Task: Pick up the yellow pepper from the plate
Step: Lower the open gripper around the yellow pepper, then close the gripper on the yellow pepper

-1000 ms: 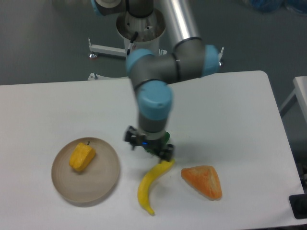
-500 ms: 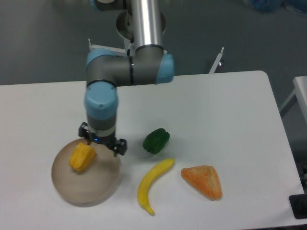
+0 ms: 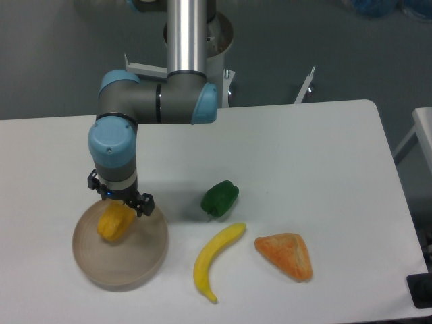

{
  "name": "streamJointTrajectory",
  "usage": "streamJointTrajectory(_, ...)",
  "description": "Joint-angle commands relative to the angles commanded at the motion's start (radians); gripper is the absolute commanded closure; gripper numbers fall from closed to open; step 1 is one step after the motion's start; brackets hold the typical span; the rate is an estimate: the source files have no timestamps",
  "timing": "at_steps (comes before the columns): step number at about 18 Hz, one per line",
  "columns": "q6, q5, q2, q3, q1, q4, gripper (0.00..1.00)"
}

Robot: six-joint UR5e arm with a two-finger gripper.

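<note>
A white desk (image 3: pixel 304 155) carries three loose items toward its front. A green pepper (image 3: pixel 220 198) sits near the middle, with a long curved yellow banana (image 3: pixel 214 260) just in front of it, apart from it, its upper tip pointing right. An orange triangular wedge (image 3: pixel 286 255) lies to the right of the banana, close by but not touching.

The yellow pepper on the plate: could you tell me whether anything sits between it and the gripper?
Nothing visible does. The gripper hangs right over the yellow pepper, which lies alone on the plate. The green pepper and banana lie off to the side on the table.
</note>
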Motion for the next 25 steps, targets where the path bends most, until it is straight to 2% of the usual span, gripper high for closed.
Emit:
streamJointTrajectory(10, 0.003, 0.003, -0.023, 0.000, -0.017, 0.019, 0.00)
streamJointTrajectory(11, 0.003, 0.005, -0.023, 0.000, -0.017, 0.023, 0.03)
streamJointTrajectory(14, 0.009, 0.006, -0.022, 0.000, -0.017, 0.023, 0.37)
streamJointTrajectory(16, 0.017, 0.006, -0.023, 0.002, -0.015, 0.023, 0.52)
streamJointTrajectory(20, 0.018, 0.005, -0.022, 0.006, -0.015, 0.022, 0.59)
streamJointTrajectory(25, 0.037, 0.005, -0.014, 0.020, -0.005, 0.022, 0.60)
